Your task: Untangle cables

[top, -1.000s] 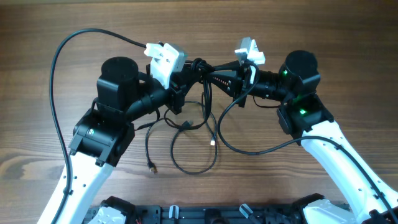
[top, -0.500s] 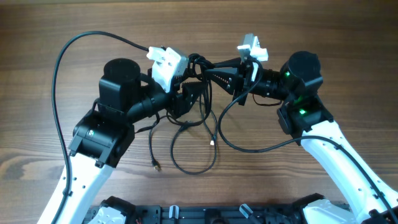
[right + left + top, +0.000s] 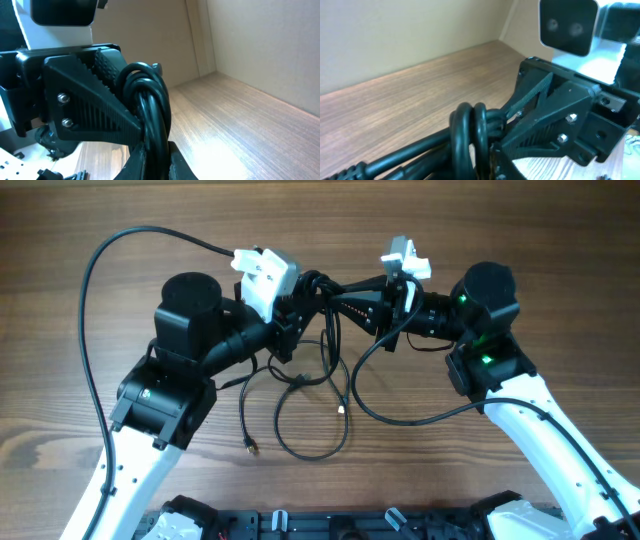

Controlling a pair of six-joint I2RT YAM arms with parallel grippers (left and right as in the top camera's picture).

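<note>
Wood-grain table (image 3: 560,260) fills the overhead view, and nothing on it is a container: no box, tray or bin shows, so nothing is held in one.

Both arms meet above the middle of the table, toward the far side. The cables (image 3: 318,283) are bunched there in a tight knot of loops. The left gripper (image 3: 303,300) and right gripper (image 3: 337,292) face each other almost tip to tip. Each has its jaws pinched narrow on that bunch. The wrist views show several black strands wrapped at the toothed fingers.

From the knot, slack loops hang down and lie across the table's middle. A gold-tipped plug (image 3: 247,447) and a silver-tipped plug (image 3: 341,409) rest free, toward the near edge.

The step looks like drawing the knot apart. It should go best if each gripper holds a different strand and they part slowly. If the loops cinch instead of sliding, ease off and regrip nearer a free plug. The right arm's thicker wiring (image 3: 400,420) lies just beside the loops and could snag them.
</note>
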